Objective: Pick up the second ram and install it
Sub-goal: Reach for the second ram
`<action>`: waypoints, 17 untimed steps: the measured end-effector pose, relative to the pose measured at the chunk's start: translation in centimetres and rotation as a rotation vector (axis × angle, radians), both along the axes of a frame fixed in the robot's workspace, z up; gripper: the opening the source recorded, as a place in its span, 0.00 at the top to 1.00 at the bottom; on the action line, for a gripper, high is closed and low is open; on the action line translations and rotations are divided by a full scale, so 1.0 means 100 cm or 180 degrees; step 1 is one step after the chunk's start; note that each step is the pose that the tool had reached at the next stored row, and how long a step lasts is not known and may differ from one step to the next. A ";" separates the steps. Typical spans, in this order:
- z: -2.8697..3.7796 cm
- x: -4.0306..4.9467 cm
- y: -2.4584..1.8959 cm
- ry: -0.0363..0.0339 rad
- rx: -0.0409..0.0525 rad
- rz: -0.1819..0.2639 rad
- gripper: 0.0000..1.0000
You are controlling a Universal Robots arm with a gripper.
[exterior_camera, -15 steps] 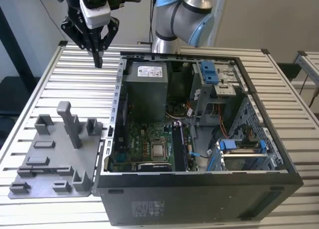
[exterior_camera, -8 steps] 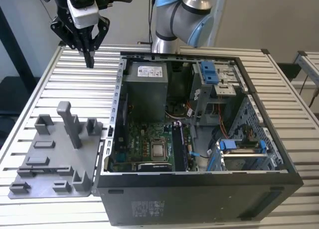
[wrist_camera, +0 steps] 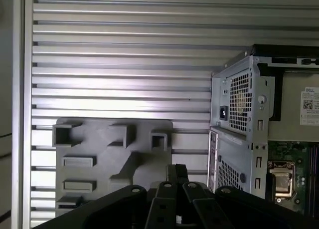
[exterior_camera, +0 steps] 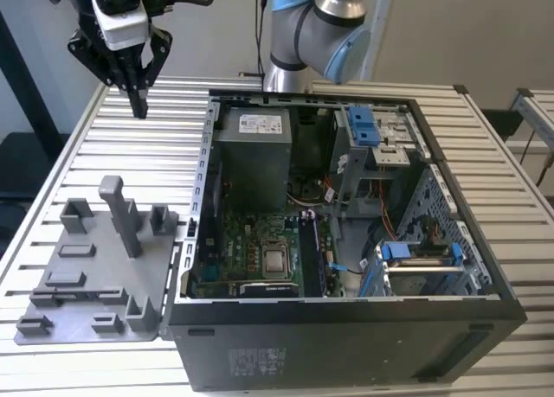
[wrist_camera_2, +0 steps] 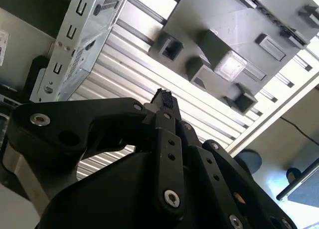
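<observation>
Open computer case [exterior_camera: 346, 345] lying on a slatted surface [exterior_camera: 173, 129], with a grey fixture tray [exterior_camera: 95, 284] just beside it on the exterior view's left. The pincer [exterior_camera: 138, 110] hangs above the surface beyond the tray, apart from both tray and case. In both wrist views its fingertips [wrist_camera_2: 164, 97] are clenched together, with no stick seen between them. The second ram is on the tray. It stands in a pair of the tray's holders, and the memory slots [exterior_camera: 313, 254] on the motherboard [exterior_camera: 251, 241] are too dark to tell whether a stick stands in them. Handling, as a judgement: such a stick is light, thin and stiff, its chips and contact edge fragile. It is best taken by the two long flat faces near mid-length, clear of the contacts, and kept square to the slot.
</observation>
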State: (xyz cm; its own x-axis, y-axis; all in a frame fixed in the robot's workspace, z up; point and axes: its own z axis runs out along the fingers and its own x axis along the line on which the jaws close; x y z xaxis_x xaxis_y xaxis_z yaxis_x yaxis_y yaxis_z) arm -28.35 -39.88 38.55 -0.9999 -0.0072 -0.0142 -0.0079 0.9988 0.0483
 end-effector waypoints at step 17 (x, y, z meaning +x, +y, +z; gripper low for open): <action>-0.0029 -0.0535 0.0000 0.0000 0.0000 0.0065 0.89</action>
State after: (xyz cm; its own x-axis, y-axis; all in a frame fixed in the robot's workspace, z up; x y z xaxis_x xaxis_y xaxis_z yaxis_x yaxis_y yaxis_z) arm -33.71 -39.88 38.26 -0.9995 -0.0276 -0.0142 -0.0283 0.9984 0.0483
